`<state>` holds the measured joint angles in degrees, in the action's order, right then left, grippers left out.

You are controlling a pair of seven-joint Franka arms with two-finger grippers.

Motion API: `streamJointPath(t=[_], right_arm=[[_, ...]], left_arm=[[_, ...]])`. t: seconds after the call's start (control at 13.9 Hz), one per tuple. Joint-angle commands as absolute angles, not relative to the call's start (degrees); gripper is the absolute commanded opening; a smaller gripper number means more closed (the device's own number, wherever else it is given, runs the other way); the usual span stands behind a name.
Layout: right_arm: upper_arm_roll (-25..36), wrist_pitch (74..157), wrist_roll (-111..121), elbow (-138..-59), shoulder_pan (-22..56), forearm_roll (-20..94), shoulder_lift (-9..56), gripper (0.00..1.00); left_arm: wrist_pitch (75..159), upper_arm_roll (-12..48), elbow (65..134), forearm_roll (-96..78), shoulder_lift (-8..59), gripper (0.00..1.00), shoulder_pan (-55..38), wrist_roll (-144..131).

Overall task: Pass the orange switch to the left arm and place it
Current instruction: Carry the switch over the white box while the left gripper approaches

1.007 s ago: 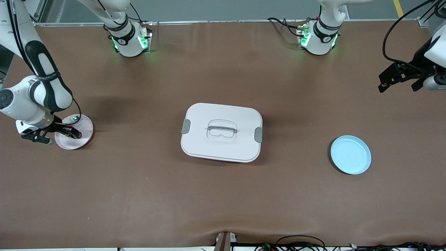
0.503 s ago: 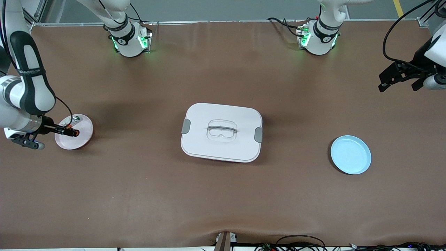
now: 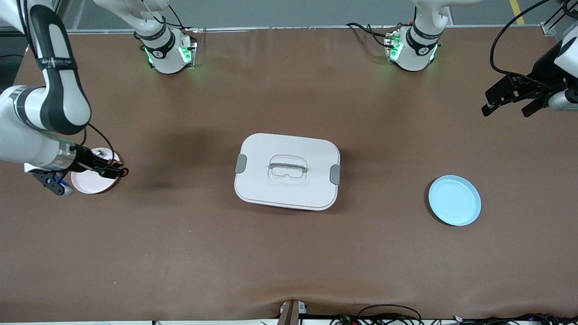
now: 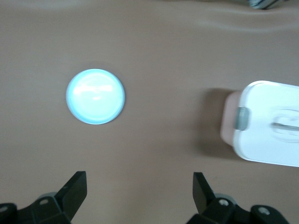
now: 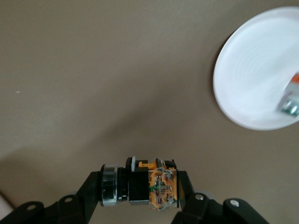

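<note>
My right gripper (image 3: 118,171) grips the orange switch (image 5: 149,186), lifted over the pink plate's (image 3: 90,183) edge. Next I'd skirt the box (image 3: 287,170) toward my waiting, open left gripper (image 3: 505,100).

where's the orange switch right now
The orange switch is clamped in the right gripper, in the air over the edge of the pink plate at the right arm's end of the table, as the front view shows.
</note>
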<state>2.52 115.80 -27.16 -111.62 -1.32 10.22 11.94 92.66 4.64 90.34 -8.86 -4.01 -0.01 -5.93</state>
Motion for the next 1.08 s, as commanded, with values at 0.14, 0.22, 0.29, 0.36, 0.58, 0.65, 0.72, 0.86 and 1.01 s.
streamJointPath(t=[0.14, 0.22, 0.29, 0.36, 0.58, 0.65, 0.72, 0.86, 1.01], right_arm=[[3.1, 114.3, -49.9, -110.0, 11.0, 12.3, 9.6, 0.00], [3.1, 114.5, -55.1, -109.1, 13.7, 12.3, 9.8, 0.00], [3.1, 114.4, -59.9, -107.8, 16.3, 12.4, 10.1, 0.00], [3.1, 114.5, -63.9, -106.8, 18.6, 12.6, 10.3, 0.00], [3.1, 114.4, -74.8, -102.3, 24.7, 15.3, 11.0, 0.00], [3.1, 114.3, -78.8, -99.4, 26.5, 15.3, 12.8, 0.00], [3.1, 114.3, -82.4, -96.6, 28.4, 15.3, 14.7, 0.00], [3.1, 114.3, -88.0, -91.4, 30.9, 15.4, 18.1, 0.00], [3.1, 114.3, -93.7, -87.5, 33.2, 15.5, 20.9, 0.00]], left_arm=[[90.2, 4.5, 88.6, -23.1, -4.2, 1.00, 0.1, -5.6], [90.3, 4.5, 88.7, -26.0, -4.0, 1.00, 0.1, -5.8], [90.4, 4.5, 88.7, -28.7, -3.7, 1.00, -0.1, -5.8], [90.7, 4.6, 88.7, -31.8, -2.9, 1.00, -0.3, -5.9], [91.1, 4.6, 88.7, -41.2, 0.0, 1.00, -0.3, -6.1], [91.9, 4.8, 88.7, -43.2, 0.3, 1.00, -0.8, -6.2], [93.5, 5.4, 88.9, -44.0, 1.0, 1.00, -1.0, -6.1], [96.8, 8.1, 88.9, -46.0, 2.5, 1.00, -1.3, -6.1], [100.3, 10.2, 89.1, -49.2, 4.8, 1.00, -2.0, -6.1]])
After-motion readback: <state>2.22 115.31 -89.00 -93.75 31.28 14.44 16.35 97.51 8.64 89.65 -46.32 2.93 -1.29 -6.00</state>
